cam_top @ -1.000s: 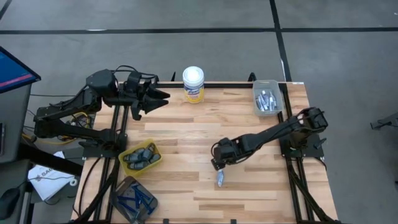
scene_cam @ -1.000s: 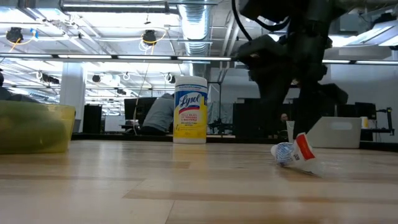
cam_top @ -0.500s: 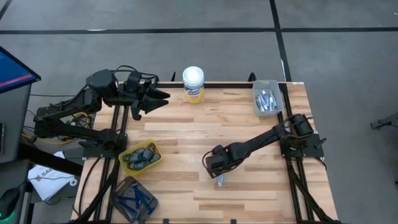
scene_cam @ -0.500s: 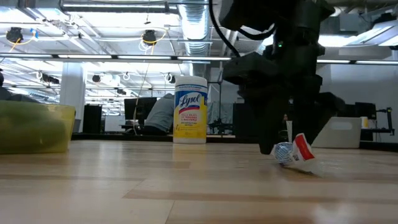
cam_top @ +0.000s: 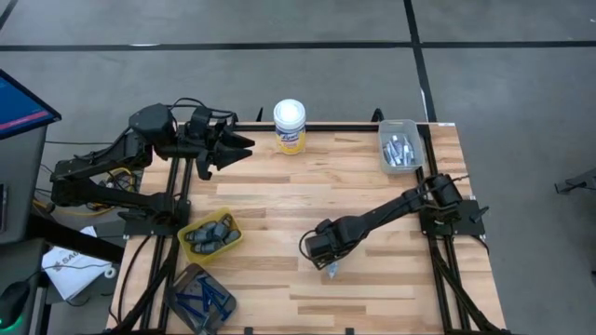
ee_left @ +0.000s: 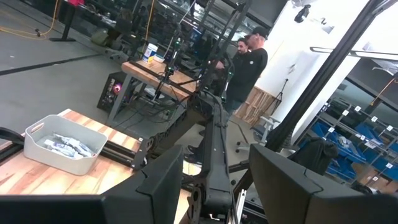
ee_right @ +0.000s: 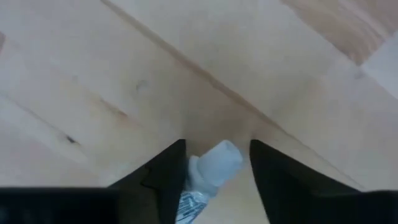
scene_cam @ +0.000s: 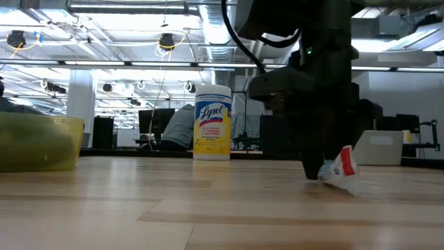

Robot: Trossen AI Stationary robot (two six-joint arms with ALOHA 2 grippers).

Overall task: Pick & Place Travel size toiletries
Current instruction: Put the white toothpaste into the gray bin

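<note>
A small white tube [cam_top: 330,271] with blue print and a red patch lies at the table's near middle. It shows again in the low view as the tube [scene_cam: 338,169] and in the right wrist view as the tube [ee_right: 210,169]. My right gripper [cam_top: 325,264] points down over it, closing on it. My left gripper [cam_top: 244,144] hangs open and high over the table's far left corner, holding nothing. In its own view the left gripper [ee_left: 214,186] looks level across the table. My right gripper has the tube's body [ee_right: 194,186] between its two fingers, just behind its rounded white end [ee_right: 219,158]. The fingers [scene_cam: 313,163] come from above, pointing down, across the tube. The tube sits tilted, its red-patched part [scene_cam: 345,162] raised and its lower part on the table.
A clear bin [cam_top: 400,147] of white tubes stands at the far right. A yellow bin [cam_top: 210,234] of grey sticks and a dark bin [cam_top: 200,298] of blue sticks sit near left. A tall white canister [cam_top: 290,126] stands at the far edge.
My right gripper has gone down and toward the table's near side, onto the tube, and its fingers have drawn in around it. The tube still sits tilted, with its red-patched part raised.
</note>
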